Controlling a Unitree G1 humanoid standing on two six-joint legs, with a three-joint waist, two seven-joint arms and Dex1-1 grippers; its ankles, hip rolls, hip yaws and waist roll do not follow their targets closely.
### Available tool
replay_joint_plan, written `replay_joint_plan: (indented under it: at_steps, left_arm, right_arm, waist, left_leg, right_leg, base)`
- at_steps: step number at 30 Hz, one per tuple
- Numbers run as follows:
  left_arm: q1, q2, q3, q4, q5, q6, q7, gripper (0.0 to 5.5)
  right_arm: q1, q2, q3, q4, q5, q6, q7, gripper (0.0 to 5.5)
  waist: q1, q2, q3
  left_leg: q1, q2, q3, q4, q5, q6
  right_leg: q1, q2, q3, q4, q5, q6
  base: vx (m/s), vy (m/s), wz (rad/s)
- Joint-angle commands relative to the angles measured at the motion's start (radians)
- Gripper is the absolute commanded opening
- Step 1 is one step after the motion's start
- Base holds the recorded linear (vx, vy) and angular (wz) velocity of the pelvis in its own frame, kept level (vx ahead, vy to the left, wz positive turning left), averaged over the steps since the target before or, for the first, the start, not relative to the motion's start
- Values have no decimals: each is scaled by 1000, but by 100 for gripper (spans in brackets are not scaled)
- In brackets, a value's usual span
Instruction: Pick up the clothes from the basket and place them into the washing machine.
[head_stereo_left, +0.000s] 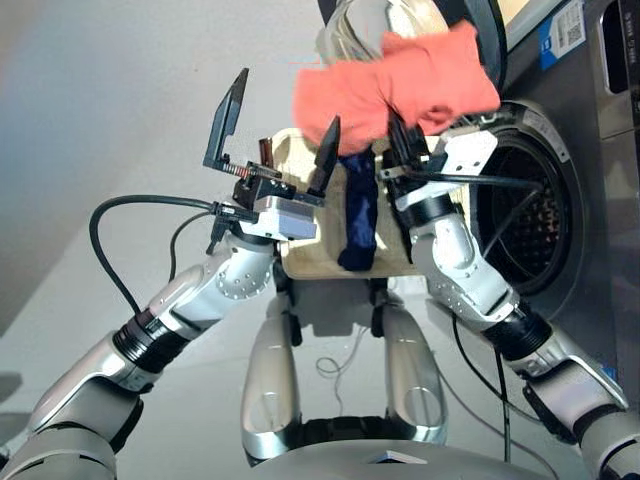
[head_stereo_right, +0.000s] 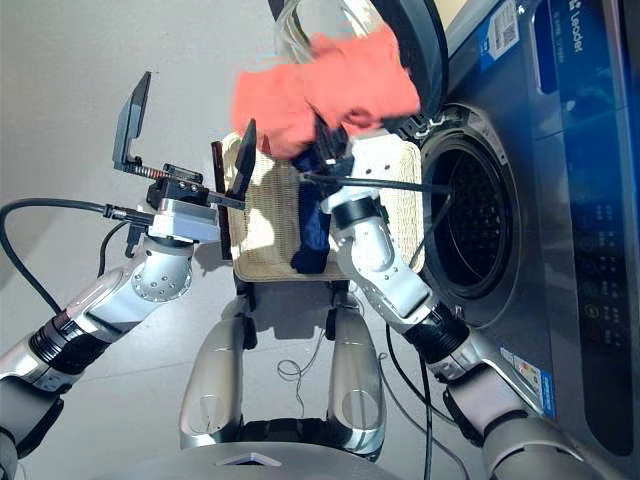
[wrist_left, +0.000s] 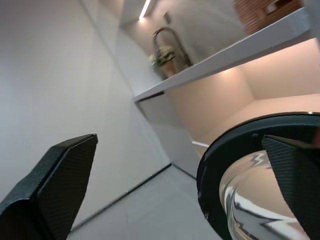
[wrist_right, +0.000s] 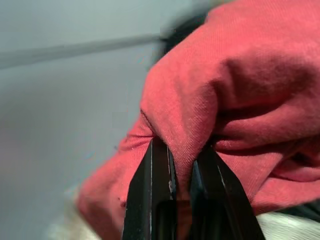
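Transfer step, item one of three: coral-orange bundle (head_stereo_left: 400, 82) lifted clear of the basket (head_stereo_right: 262, 212), pinched in a fold between the closed fingers of the right gripper (wrist_right: 175, 170), cloth spilling to both sides of them. Navy blue bundle (head_stereo_left: 358, 212) lies in the basket below that gripper; black bundle not made out. Left gripper (head_stereo_left: 282, 122) held up beside the load, fingers wide apart, holding nothing. Washing machine (head_stereo_right: 560, 200) stands just to the right gripper's outer side, porthole (head_stereo_right: 470, 225) open and dark, glass door (head_stereo_left: 400, 20) swung out behind the raised cloth. Next move, as judged: carry the bundle sideways to the right and back toward the robot, past the door rim into the drum, then release; trailing ends could catch on the rim. Surface: pale smooth floor (head_stereo_left: 120, 120) under the basket. Room: plain light walls, a shelf (wrist_left: 240, 47) with a plant, a ceiling strip light.
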Motion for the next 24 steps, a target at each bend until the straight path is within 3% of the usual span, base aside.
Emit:
replay_joint_plan:
  at_steps: [1, 7, 13, 24]
  left_arm:
    - [2, -14, 0, -116, -24, -88, 43, 550]
    - [0, -38, 2, -116, -80, -115, 53, 550]
    - [13, -76, 2, -116, -121, -115, 49, 550]
    - [0, -53, 9, -141, -188, -120, -2, 550]
  right_arm:
    - [-39, 26, -84, -24, -124, -82, -76, 0]
    - [-16, 79, -144, 232, -124, -81, -152, 0]
    - [-41, 117, -227, 444, -23, -100, -184, 0]
    - [-110, -36, -423, 736, 127, -112, -233, 0]
  waist:
    - [-1, 12, -15]
    - [5, 24, -15]
    - [16, 39, -15]
    - [51, 81, -15]
  left_leg:
    - [-17, -6, 3, 102, -62, -16]
    - [-32, -10, -9, 113, -66, -15]
    - [-54, -15, -30, 144, -81, -15]
    - [-260, -13, -103, 394, -161, -19]
  right_leg:
    - [-3, -46, 34, -12, -10, 68]
    - [-15, -47, 34, 1, -16, 67]
    - [-32, -46, 32, 47, -41, 62]
    - [-222, -49, 24, 344, -164, 29]
  base:
    - [0, 0, 0]
    - [0, 0, 0]
    - [-3, -4, 42]
    - [-44, -56, 319]
